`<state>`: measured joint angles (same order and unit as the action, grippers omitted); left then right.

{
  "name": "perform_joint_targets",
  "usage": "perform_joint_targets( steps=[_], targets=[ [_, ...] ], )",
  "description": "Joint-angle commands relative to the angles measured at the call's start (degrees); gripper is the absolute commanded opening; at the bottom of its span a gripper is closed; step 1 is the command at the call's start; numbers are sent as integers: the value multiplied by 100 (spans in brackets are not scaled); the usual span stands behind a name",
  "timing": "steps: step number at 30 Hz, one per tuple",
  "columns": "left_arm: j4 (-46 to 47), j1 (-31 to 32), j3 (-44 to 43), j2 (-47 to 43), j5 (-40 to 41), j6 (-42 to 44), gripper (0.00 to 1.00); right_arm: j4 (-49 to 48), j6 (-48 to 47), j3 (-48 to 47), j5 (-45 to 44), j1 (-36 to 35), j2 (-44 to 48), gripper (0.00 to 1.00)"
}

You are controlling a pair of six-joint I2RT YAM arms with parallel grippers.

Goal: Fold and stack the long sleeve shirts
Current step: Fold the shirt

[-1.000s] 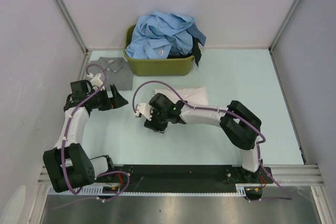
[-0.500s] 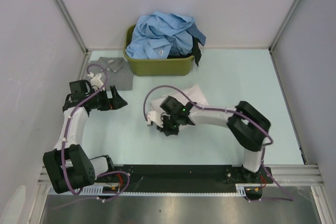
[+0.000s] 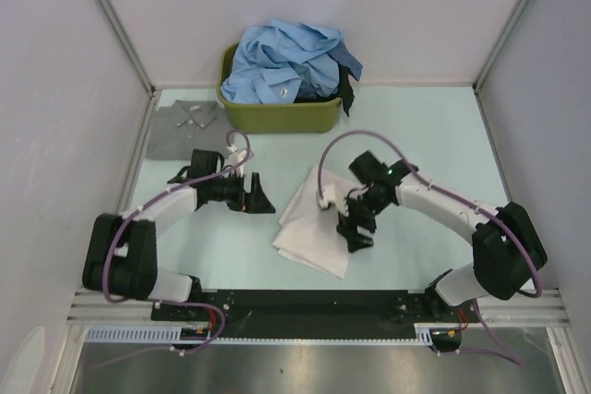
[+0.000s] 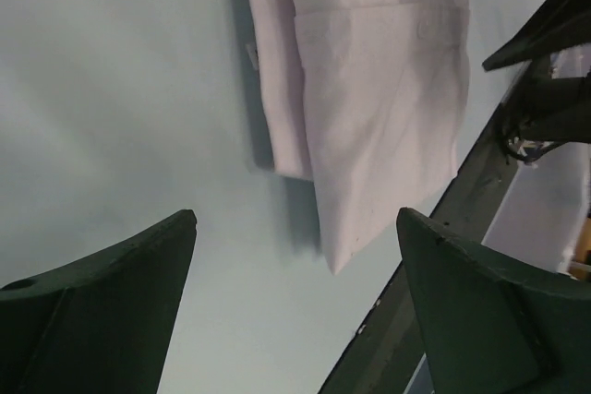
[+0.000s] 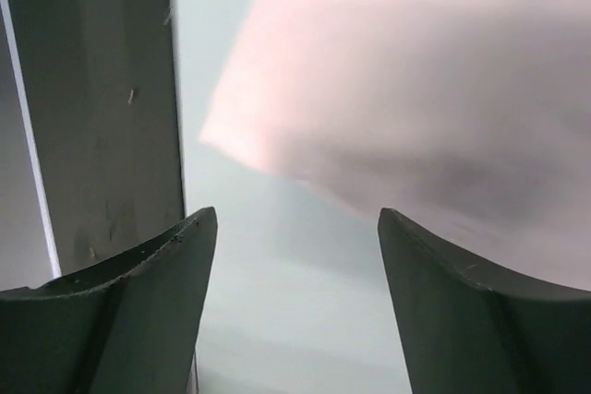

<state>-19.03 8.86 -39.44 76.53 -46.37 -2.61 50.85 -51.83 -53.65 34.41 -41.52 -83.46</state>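
On the pale table [image 3: 434, 145], toward its near middle, we find the white shirt [image 3: 309, 228] lying as a flattened, partly folded bundle set at a slant. We note the right gripper [image 3: 356, 235] at the shirt's right edge; we cannot tell whether it touches the cloth. Its wrist view shows the 2 fingers [image 5: 120, 302] spread wide with nothing between them, and white cloth beyond. The left gripper [image 3: 259, 200] sits just left of the shirt, apart from it and pointing toward it. Its jaws are likewise spread and empty, framing a seamed panel of the white cloth in its wrist view. At the table's far edge we record the olive tub [image 3: 277, 117] heaped with light blue shirts [image 3: 286, 62], with a dark shirt [image 3: 349, 91] draped over its right corner. A grey shirt [image 3: 185, 128] lies flat on the table to the tub's left.
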Motion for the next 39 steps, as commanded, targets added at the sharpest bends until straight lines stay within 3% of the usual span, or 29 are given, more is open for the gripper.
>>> perform_joint_targets(
  steps=[1, 8, 14, 21, 23, 24, 29, 30, 32, 35, 39],
  targets=[
    [1646, 361, -194, 975, -549, -1188, 94, -310, 1758, -839, 917, 1204, -178, 74],
    [2105, 704, -1161, 2716, -636, -1339, 89, -1682, 4066, -858, 1129, 2077, -969, 63],
    [1947, 1073, -1593, 3604, -1348, -1136, 83, -1983, 4568, -1139, 584, 2086, -2198, 52],
    [1990, 1267, -1505, 3852, -1261, -1285, 74, -1868, 4577, -1104, 320, 2315, -2447, 50],
    [1982, 1258, -1575, 3843, -1085, -1347, 58, -1868, 4560, -1095, 364, 2341, -2394, 50],
    [1956, 1206, -1602, 3756, -1006, -1382, 44, -1842, 4551, -1104, 364, 2332, -2359, 50],
    [1947, 986, -1532, 3071, -1014, -1690, 16, -1824, 4612, -1130, 530, 2455, -2157, 57],
    [1712, 942, -1601, 2835, -1023, -1655, 6, -1816, 4656, -1148, 592, 2516, -2113, 58],
    [776, 933, -1777, 2587, -778, -1167, 0, -1798, 4805, -1174, 863, 2779, -1999, 63],
    [-954, 907, -2435, 2191, -26, -157, 0, -1640, 4779, -1227, 1076, 3183, -1815, 65],
    [-2488, 696, -3627, 1594, 1206, 742, 0, -1359, 4595, -1227, 1155, 3580, -1595, 66]
  ],
)
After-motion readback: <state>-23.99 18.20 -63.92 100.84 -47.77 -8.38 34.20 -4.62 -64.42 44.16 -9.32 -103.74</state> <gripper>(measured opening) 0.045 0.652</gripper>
